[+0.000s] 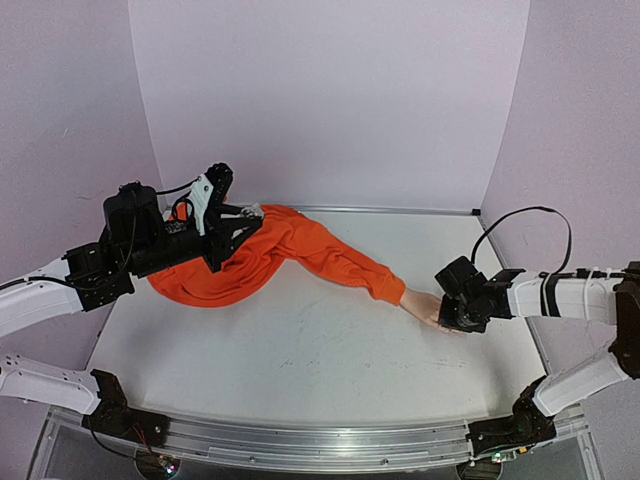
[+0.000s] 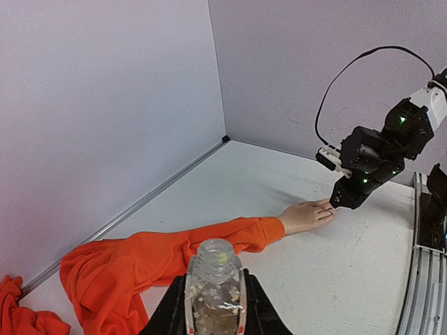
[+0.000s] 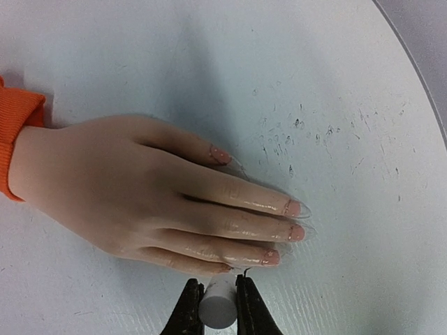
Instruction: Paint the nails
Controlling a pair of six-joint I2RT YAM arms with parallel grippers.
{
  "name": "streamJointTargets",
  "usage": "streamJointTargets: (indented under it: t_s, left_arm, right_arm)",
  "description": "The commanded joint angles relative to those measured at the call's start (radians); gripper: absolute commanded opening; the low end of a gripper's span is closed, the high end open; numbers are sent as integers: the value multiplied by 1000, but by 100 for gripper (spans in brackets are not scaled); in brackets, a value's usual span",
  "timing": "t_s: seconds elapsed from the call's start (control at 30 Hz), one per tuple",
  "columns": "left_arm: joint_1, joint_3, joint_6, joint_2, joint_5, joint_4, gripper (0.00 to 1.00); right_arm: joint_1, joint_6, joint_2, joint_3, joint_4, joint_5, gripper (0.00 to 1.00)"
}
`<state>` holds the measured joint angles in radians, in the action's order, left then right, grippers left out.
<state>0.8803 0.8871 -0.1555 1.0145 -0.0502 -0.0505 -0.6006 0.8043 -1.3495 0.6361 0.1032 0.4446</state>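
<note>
The mannequin hand [image 3: 140, 195] lies palm down on the table, fingers pointing right, joined to an orange sleeve [image 1: 300, 245]. Its nails [image 3: 293, 208] look pinkish and glossy on three fingers. My right gripper [image 3: 218, 296] is shut on a white brush cap [image 3: 218, 306], its tip at the little finger's end. In the top view the right gripper [image 1: 452, 318] covers the fingertips. My left gripper [image 2: 213, 307] is shut on a small clear glassy bottle [image 2: 214, 289], open at the top, held above the sleeve at the table's left [image 1: 215, 235].
The orange garment bunches at the back left [image 1: 200, 280]. The pale walls close the table at the back and sides. A metal rail [image 1: 320, 445] runs along the near edge. A black cable [image 1: 520, 222] loops above the right arm.
</note>
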Motion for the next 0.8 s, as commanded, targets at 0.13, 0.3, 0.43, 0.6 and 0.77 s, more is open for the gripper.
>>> streamJointTargets:
  t_s: [0.13, 0.3, 0.43, 0.6, 0.77]
  left_arm:
    - [-7, 8, 14, -18, -5, -47, 0]
    - [-8, 7, 12, -20, -5, -47, 0]
    - [-9, 8, 13, -19, -5, -48, 0]
    - [-9, 8, 15, -20, -6, -47, 0]
    - [-9, 8, 16, -24, -7, -47, 0]
  right_arm:
    - [2, 1, -15, 20, 24, 14, 0]
    - [2, 10, -18, 20, 33, 14, 0]
    - [2, 27, -14, 14, 50, 18, 0]
    - [1, 44, -9, 13, 70, 28, 0]
    - [2, 64, -16, 14, 90, 35, 0]
